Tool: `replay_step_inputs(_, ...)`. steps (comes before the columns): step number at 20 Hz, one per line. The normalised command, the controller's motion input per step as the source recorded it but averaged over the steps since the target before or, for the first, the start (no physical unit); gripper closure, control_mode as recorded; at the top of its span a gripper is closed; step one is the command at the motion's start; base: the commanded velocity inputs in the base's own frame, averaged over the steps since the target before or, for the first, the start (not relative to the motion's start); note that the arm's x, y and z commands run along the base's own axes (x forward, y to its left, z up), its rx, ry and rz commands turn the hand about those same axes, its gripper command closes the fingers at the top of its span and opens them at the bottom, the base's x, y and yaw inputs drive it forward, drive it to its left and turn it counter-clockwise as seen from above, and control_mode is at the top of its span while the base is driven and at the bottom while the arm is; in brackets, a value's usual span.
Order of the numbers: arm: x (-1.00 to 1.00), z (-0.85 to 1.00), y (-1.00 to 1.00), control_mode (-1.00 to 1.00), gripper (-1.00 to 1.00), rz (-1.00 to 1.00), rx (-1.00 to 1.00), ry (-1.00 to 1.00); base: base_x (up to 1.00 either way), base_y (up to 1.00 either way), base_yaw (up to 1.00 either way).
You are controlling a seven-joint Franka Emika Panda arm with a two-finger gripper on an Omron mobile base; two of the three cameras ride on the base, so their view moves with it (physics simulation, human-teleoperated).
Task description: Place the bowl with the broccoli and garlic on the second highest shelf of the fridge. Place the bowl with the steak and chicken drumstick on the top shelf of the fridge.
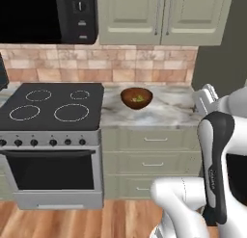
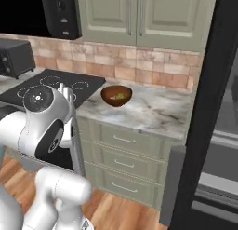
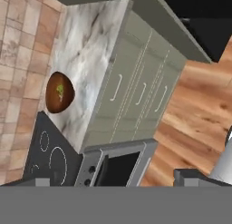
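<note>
A brown bowl (image 1: 136, 98) stands on the marble counter (image 1: 164, 114) just right of the stove, with light-green broccoli (image 1: 139, 98) in it; I cannot make out the garlic. The same bowl (image 2: 116, 95) (image 3: 60, 92) appears in the right base and hand views. My gripper (image 3: 117, 180) hangs high above the floor in front of the counter, well back from the bowl, its fingertips (image 3: 41, 181) wide apart and empty. The fridge (image 2: 211, 103) stands at the right with its black door open and grey inside shelves (image 2: 222, 181) partly showing. The bowl with the steak and chicken drumstick is out of view.
A black cooktop (image 1: 55, 106) with an oven (image 1: 50, 169) below lies left of the bowl. A microwave (image 1: 48, 15) and green wall cabinets (image 1: 161, 15) hang above. Drawers (image 1: 152, 162) front the counter. A toaster oven (image 2: 16, 57) sits far left. The floor is wood (image 1: 72, 222).
</note>
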Motion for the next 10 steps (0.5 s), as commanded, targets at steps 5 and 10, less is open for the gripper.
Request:
replay_step_inputs(5, 0.00, 0.00, 0.00, 1.00, -1.00, 0.00, 0.00, 0.00, 1.00, 0.31, -0.23)
replay_step_inputs(10, 0.00, 0.00, 0.00, 1.00, -1.00, 0.00, 0.00, 0.00, 1.00, 0.04, -0.20)
